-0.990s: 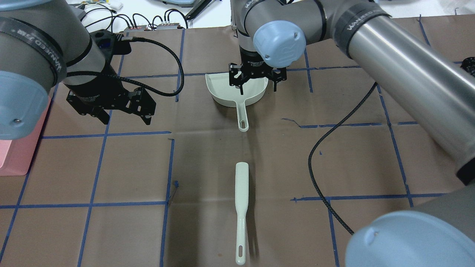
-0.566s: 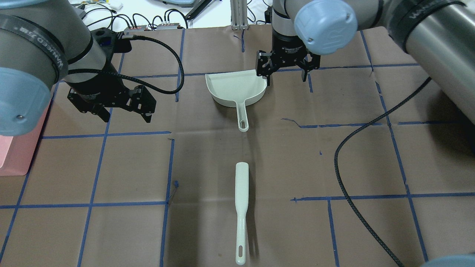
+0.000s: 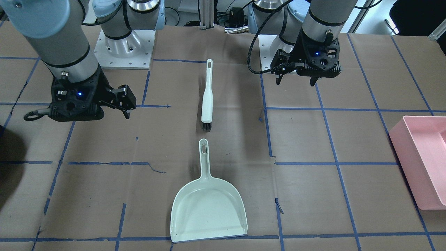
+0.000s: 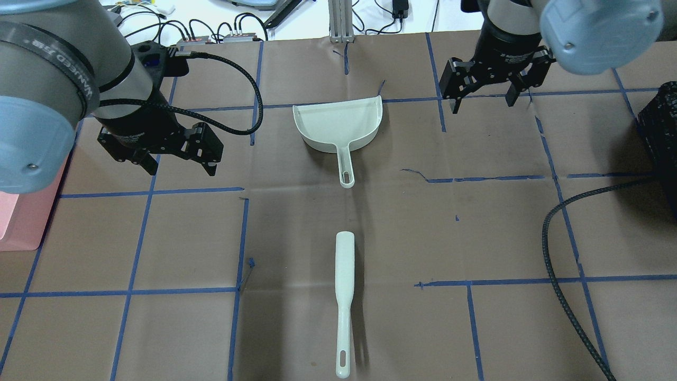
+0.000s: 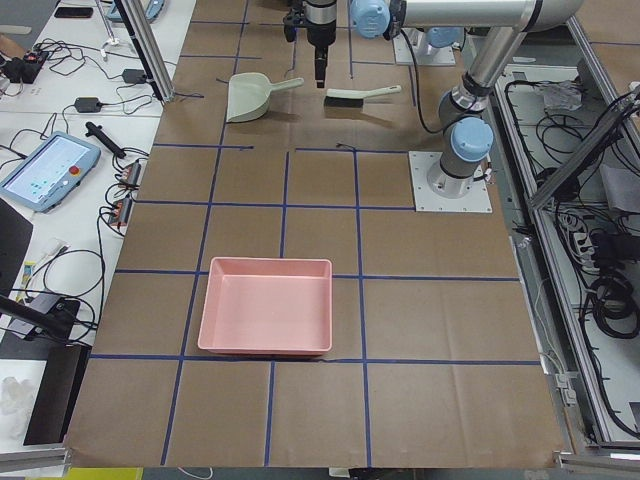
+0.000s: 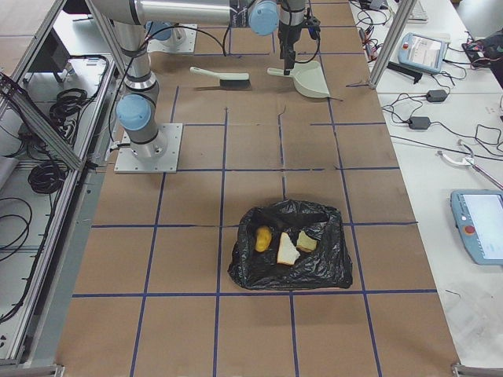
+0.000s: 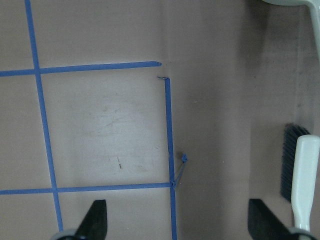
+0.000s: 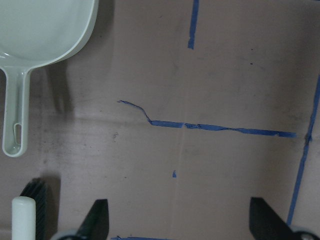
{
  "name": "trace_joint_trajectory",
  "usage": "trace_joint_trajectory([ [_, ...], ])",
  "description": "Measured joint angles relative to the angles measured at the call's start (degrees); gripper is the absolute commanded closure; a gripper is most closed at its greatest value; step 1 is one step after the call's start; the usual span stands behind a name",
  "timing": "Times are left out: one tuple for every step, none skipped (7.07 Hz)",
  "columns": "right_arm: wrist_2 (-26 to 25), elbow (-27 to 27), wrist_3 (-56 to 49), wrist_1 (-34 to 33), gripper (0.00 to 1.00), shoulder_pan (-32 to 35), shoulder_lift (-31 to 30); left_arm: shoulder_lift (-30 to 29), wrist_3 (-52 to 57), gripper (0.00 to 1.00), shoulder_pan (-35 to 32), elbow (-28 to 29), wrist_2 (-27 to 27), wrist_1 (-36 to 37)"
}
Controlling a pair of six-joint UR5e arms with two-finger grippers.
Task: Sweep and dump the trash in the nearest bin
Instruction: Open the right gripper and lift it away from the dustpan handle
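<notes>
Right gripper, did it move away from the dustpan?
Yes. In the overhead view the right gripper has gone from over the dustpan toward the view's right; the dustpan stayed put.

The black band [image 4: 74,74] on my left arm [image 4: 37,121] read roughly "UFACTORY". Print on my right gripper [image 4: 484,104] was illegible.

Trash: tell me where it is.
In the exterior right view, the trash lies in the black bag in the near middle part of the table, far from the dustpan.
</notes>
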Motion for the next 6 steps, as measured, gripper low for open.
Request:
trace_joint_trajectory([
  [0.24,2.13,0.13,-0.06,0.00,-0.56,-2.29,0.01,0.00,0.01,0.00,-0.04,-0.01,0.02],
  [0.29,4.41,0.20,-0.52,0.00,-0.83,-4.86,-0.03,0.00,0.01,0.00,-0.07,-0.03,0.06],
  [0.23,5.98,0.03,-0.88,0.00,-1.14,-6.89,-0.05,0.00,0.01,0.00,-0.08,-0.01,0.08],
  [0.15,6.55,-0.20,-1.09,0.00,-1.34,-8.16,-0.07,0.00,0.01,0.00,-0.08,0.00,0.08],
  [0.08,6.53,-0.19,-1.17,0.00,-1.42,-8.71,-0.10,0.00,0.01,0.00,-0.09,-0.02,0.09],
  [0.09,6.50,0.02,-1.21,0.00,-1.44,-8.93,-0.17,0.00,0.01,0.00,-0.09,-0.05,0.09],
])
